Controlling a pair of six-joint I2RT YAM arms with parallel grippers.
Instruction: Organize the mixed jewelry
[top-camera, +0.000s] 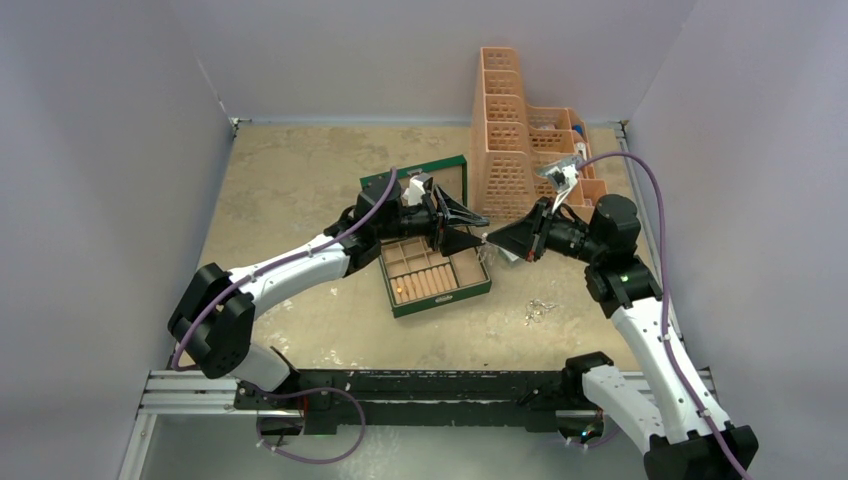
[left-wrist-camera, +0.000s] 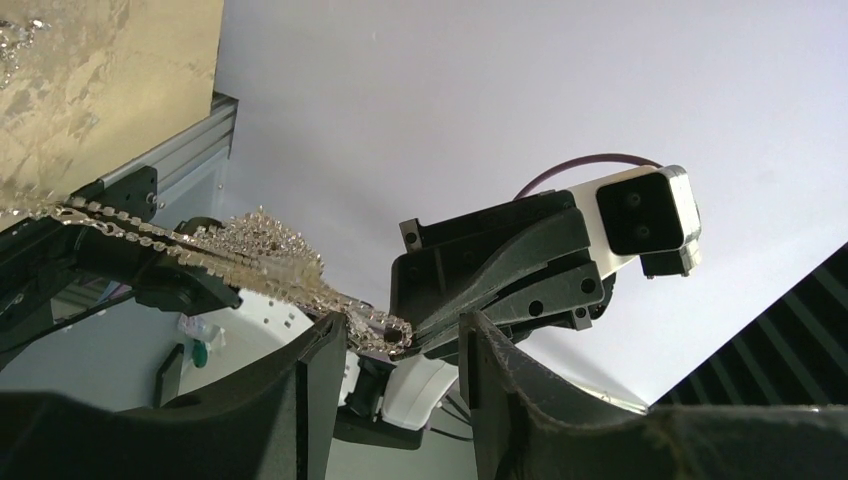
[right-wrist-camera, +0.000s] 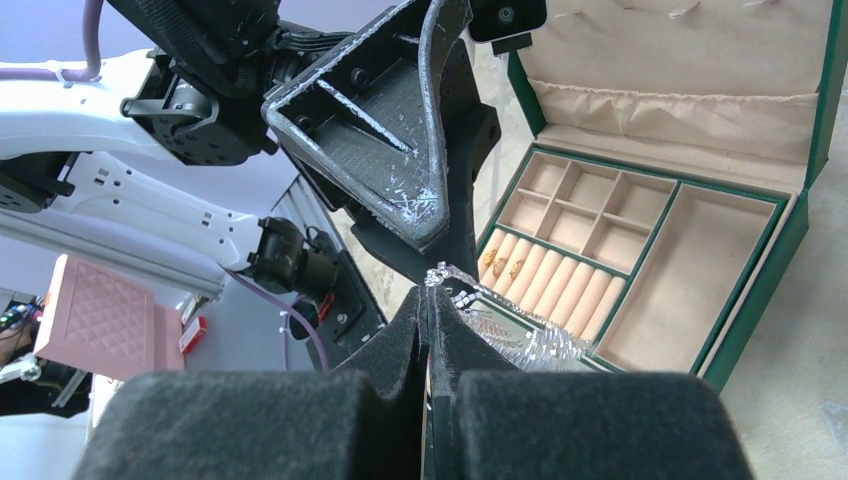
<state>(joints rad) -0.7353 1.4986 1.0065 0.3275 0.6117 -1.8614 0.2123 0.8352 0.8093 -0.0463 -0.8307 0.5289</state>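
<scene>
Green box (top-camera: 441, 304) open right under both grippers, orange rack (top-camera: 508, 130) behind. Your right gripper (right-wrist-camera: 428, 300) is clamped on the silver chain (left-wrist-camera: 270, 252); left gripper (left-wrist-camera: 405, 345) jaws apart either side of that pinch, above the box

We see a robotics lab work cell. Plain pale walls (top-camera: 100, 150) box in a mottled beige tabletop (top-camera: 290, 170) on three sides. The white-and-black left arm (top-camera: 290, 272) and right arm (top-camera: 640, 335) stand bolted to an aluminium frame rail (top-camera: 190, 385) at the near edge, and purple cables (top-camera: 655, 195) run loose along them. We find a camera mounted on each wrist.
</scene>
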